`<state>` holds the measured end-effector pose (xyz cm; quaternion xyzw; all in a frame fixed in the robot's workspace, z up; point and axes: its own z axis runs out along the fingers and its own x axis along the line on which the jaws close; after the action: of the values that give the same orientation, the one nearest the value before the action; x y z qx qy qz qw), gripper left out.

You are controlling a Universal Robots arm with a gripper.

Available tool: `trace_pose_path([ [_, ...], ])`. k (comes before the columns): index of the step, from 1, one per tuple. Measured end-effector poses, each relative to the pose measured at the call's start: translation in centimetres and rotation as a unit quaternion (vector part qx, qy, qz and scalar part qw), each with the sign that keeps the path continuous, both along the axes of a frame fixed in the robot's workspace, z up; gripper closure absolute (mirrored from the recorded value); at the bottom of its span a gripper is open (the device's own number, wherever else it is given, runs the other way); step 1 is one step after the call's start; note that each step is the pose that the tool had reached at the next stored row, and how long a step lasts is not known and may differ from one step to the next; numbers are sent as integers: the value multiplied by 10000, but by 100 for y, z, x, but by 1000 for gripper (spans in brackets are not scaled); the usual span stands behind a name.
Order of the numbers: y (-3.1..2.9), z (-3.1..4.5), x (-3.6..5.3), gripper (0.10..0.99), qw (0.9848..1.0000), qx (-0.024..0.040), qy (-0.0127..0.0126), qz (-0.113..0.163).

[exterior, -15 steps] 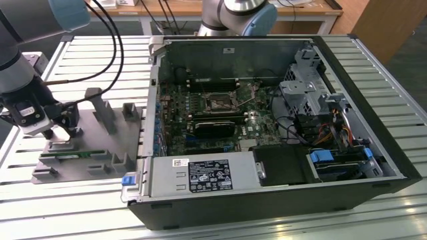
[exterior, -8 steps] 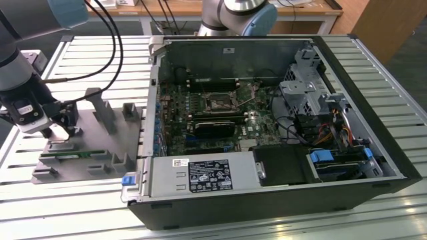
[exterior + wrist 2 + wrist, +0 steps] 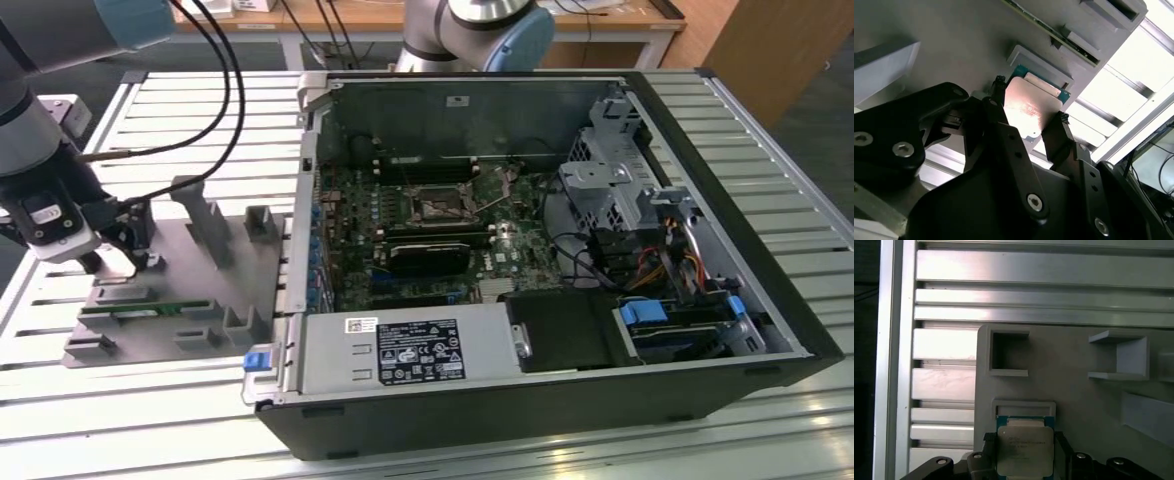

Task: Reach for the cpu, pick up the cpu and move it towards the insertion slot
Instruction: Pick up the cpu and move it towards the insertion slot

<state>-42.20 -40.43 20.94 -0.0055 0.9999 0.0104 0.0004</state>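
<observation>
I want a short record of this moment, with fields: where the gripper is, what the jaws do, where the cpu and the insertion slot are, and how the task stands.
gripper: the gripper is over the grey holder plate, at the exterior view's left, outside the computer case
jaws: closed on two opposite edges of the cpu, seen in both wrist views
cpu: lies flat at its recess in the plate; cannot tell if it is lifted
insertion slot: the insertion slot is inside the case, far from the gripper
task state: cpu grasped, not yet near the slot
</observation>
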Motion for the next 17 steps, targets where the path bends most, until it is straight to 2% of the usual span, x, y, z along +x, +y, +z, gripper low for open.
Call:
trace_pose_path([
  [17,1,102,0,545,10000,0,0,0],
])
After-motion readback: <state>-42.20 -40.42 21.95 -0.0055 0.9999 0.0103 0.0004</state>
